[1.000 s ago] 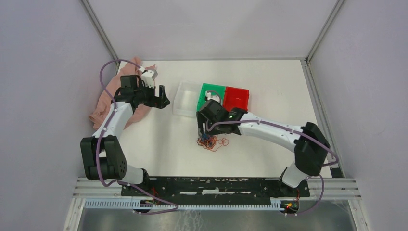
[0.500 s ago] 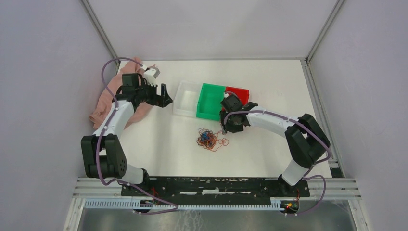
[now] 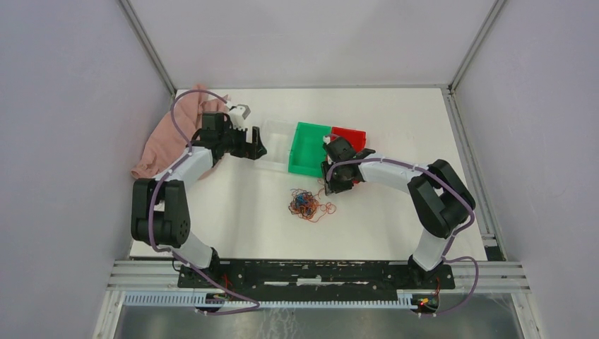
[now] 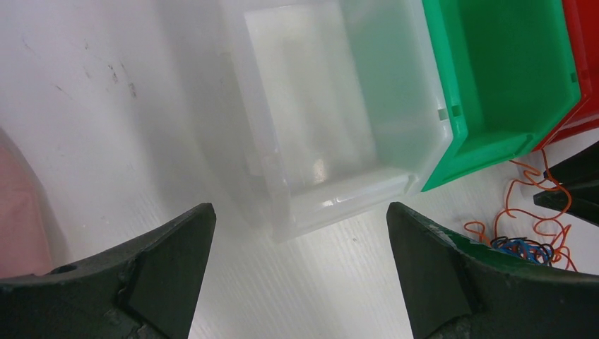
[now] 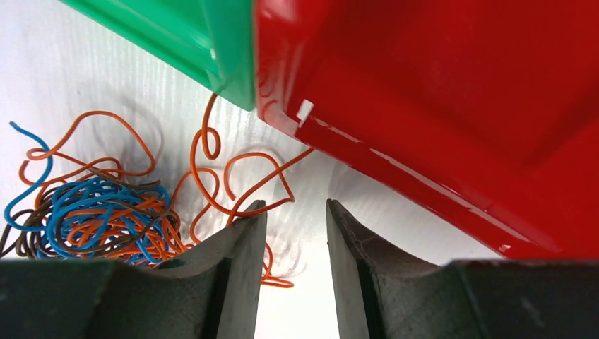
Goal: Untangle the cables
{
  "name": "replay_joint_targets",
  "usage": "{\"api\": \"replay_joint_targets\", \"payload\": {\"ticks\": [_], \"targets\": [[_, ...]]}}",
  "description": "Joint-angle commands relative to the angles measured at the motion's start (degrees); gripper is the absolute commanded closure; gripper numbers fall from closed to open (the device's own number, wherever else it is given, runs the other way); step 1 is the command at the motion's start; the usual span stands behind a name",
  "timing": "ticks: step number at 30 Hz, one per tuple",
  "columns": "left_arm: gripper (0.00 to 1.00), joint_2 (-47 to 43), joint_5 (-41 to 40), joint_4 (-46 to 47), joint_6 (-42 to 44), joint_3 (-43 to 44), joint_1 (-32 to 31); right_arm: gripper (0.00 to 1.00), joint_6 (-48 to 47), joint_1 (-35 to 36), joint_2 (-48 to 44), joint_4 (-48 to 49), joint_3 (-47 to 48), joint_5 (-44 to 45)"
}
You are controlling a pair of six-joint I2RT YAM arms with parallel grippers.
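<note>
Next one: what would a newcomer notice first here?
A tangle of orange, blue and dark cables lies at the centre of the table. Just behind it, a clear bin, a green bin and a red bin stand in a row. A pink cloth sits at the far left.

Tangled clump of orange, blue, brown cables (image 3: 309,204) near green bin (image 3: 311,145)
</note>
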Motion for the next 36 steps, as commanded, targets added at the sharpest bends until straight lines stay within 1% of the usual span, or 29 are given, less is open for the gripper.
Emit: {"api": "replay_joint_targets", "payload": {"ticks": [1,5,7,8,12,18,21,23,26,28,30,33,36], "targets": [[0.09,1.75,-2.62,4.73,-4.49,-0.41,-0.03,0.57,-3.0,-0.23,-1.16,4.36,1.87,-1.77],[0.29,1.6,-3.32,7.79,-7.27,-2.11,-0.06,0.6,-3.16,-1.06,-1.07,5.9,1.98,-1.68],[0.36,1.67,-1.79,8.27,-8.44,-2.37,0.01,0.61,-3.17,-2.22,-0.47,6.51,2.4,-1.92],[0.38,1.89,-1.07,8.28,-8.94,-2.44,-0.13,0.61,-3.18,-2.83,-0.04,6.61,2.74,-1.97],[0.39,2.73,1.24,8.07,-9.81,-2.44,-0.32,0.61,-4.39,-5.1,1.54,6.82,4.25,-2.24],[0.39,4.35,1.16,8.24,-10.25,-1.46,-0.26,0.6,-7.56,-7.5,2.45,5.97,6.93,-1.46],[0.39,4.7,0.74,8.52,-10.77,-0.88,-0.41,0.58,-7.22,-8.04,1.77,6.17,6.58,-3.37],[0.39,4.71,-0.61,9.77,-10.53,-0.68,-0.5,0.51,-5.97,-8.09,-0.14,8.54,3.9,-5.82],[0.4,5.41,-1.8,9.98,-10.02,0.86,-0.49,0.39,-4.17,-8.08,-2.93,12.29,-0.66,-8.76],[0.41,6.08,-1.86,9.92,-10.11,2.04,-0.5,0.35,-3.09,-8.05,-4.35,13.87,-3.11,-11.11],[0.42,6.68,-1.99,9.98,-10.2,2.96,-0.45,0.35,-2.2,-8.08,-6.13,15.06,-4.72,-12.2],[0.44,7.09,-2.01,9.53,-9.96,4.02,-0.47,0.37,-0.65,-7.97,-8.39,17.91,-7.16,-14.81],[0.45,6.58,-1.12,7.41,-8.7,5.02,-0.49,0.39,-0.2,-7.74,-9.09,19.5,-7.53,-17.7]]}}
